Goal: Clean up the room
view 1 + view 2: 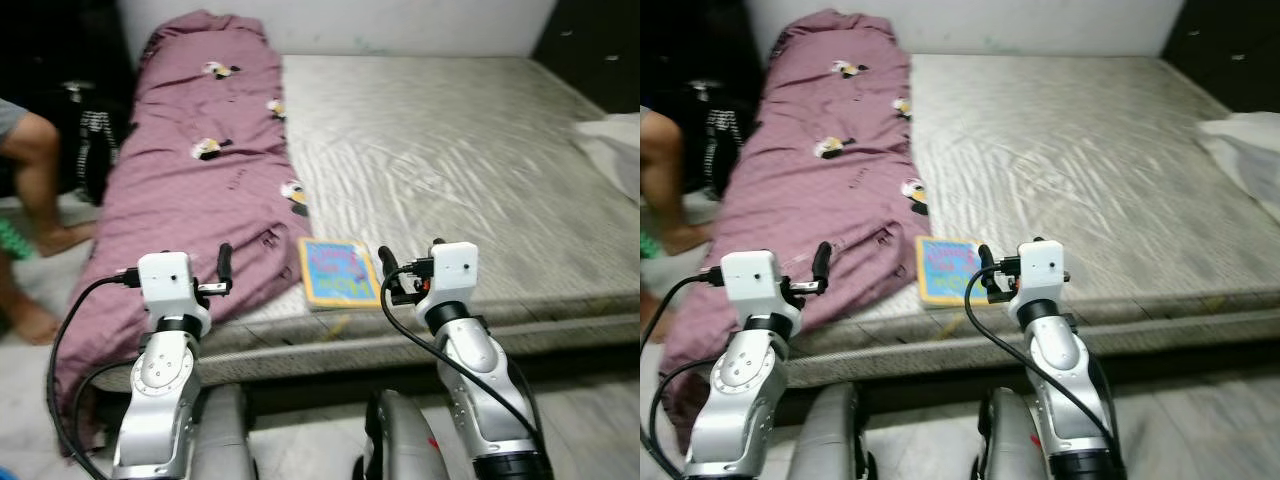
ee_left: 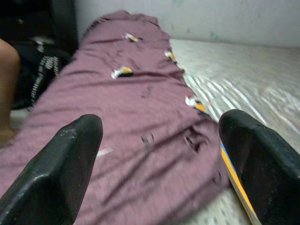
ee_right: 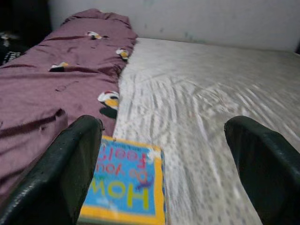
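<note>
Bed point(image 1: 470, 160): straight ahead of the robot, reaching back to the wall.
Blanket point(image 1: 190, 190): along the bed's left side, its near end hanging over the edge toward the floor.
Book point(image 1: 339, 272): flat on the bed at the near edge, touching the blanket's right side.
Left gripper point(image 1: 224, 270): raised before the blanket's near end.
Right gripper point(image 1: 388, 275): just right of the book.
Person's legs point(image 1: 40, 190): on the floor, left of the bed.

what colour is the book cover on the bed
Blue with a yellow border and colourful lettering; the book shows best in the right wrist view.
</note>
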`<state>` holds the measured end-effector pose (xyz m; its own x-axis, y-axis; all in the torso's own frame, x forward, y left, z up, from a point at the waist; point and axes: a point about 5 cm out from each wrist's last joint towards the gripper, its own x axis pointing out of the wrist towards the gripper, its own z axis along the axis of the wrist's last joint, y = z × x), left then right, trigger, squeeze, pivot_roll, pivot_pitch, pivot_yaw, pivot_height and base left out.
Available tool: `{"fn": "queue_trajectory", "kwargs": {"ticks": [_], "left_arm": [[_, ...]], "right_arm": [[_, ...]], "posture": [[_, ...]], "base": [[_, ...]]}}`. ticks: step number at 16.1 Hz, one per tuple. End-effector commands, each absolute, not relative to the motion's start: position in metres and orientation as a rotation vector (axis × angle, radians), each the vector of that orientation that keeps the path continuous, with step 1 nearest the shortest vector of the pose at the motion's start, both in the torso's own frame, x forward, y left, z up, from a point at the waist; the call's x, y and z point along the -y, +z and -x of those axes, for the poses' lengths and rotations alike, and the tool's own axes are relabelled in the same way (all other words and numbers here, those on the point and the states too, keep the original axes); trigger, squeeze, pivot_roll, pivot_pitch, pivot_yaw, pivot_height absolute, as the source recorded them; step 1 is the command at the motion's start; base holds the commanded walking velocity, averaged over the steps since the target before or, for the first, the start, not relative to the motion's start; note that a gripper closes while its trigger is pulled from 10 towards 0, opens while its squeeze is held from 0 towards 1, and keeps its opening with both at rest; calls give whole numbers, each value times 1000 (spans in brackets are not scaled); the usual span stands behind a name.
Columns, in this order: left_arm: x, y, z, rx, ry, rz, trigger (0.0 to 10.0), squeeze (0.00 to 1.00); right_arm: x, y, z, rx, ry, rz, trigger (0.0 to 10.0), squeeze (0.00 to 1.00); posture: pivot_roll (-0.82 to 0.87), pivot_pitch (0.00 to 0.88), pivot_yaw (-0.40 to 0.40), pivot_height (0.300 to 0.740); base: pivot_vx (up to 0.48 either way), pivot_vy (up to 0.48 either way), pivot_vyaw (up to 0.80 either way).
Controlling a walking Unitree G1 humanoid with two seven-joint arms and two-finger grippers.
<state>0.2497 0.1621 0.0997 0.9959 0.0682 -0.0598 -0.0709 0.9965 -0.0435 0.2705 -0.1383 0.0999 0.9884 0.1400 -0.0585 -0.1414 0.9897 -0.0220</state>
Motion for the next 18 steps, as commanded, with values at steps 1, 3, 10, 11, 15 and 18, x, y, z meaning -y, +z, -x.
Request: {"fn": "queue_trajectory", "kwargs": {"ticks": [1, 3, 10, 11, 15, 18], "left_arm": [[-162, 95, -248, -85, 81, 68, 10000, 0], [-162, 91, -247, -111, 86, 75, 10000, 0], [-163, 103, -257, -41, 49, 83, 10000, 0], [-163, 104, -258, -38, 41, 85, 10000, 0], [-158, 102, -256, -38, 29, 95, 10000, 0], [-156, 102, -259, -39, 26, 97, 10000, 0]], "right_arm": [[144, 93, -269, -79, 116, 22, 10000, 0], [149, 87, -267, -100, 84, 11, 10000, 0], [142, 92, -275, -65, 105, 11, 10000, 0], [141, 93, -277, -64, 110, 9, 10000, 0], [139, 93, -279, -60, 112, 12, 10000, 0], [140, 94, -280, -57, 107, 15, 10000, 0]], "posture": [[-21, 0, -3, 583], [-12, 0, 13, 583], [-9, 0, -16, 583], [-6, 0, -21, 583], [-7, 0, -19, 583], [-13, 0, -18, 583]], "base": [[0, 0, 0], [0, 0, 0], [46, 0, 0], [341, 0, 0], [348, 0, 0], [340, 0, 0]]}}
